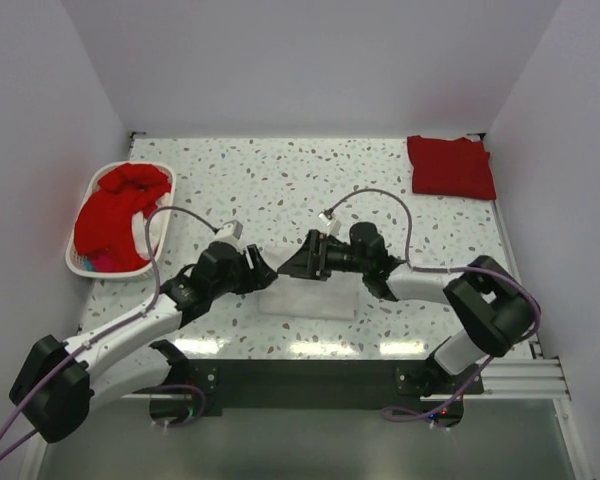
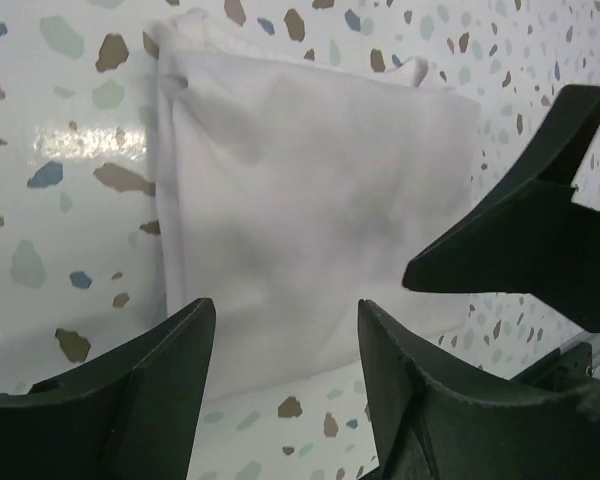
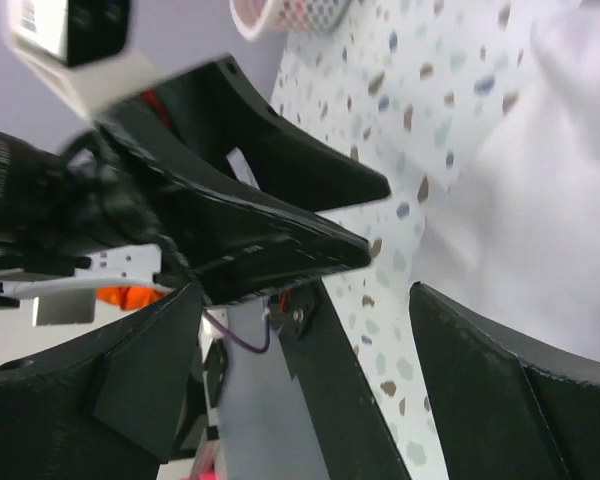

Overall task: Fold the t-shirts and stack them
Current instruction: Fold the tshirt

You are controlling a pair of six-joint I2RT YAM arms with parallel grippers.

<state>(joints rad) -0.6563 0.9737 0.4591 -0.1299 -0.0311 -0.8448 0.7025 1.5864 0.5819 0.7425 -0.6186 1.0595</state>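
Folded white t-shirt (image 1: 305, 302) at the near centre of the tabletop (image 1: 280, 190), both arms above it.
The left fingers (image 2: 160, 380) and right fingers (image 3: 500, 400) stand spread and empty, tips nearly meeting. One red t-shirt (image 1: 451, 167) lies folded far right; other red t-shirts (image 1: 120, 205) are heaped in the basket (image 1: 90, 268) at left.

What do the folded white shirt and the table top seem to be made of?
White shirt: soft matte cloth, probably cotton knit; it creases gently and has folded edges. Table top: hard, glossy, terrazzo-like speckles, perhaps laminate or stone; it shows bright glare.
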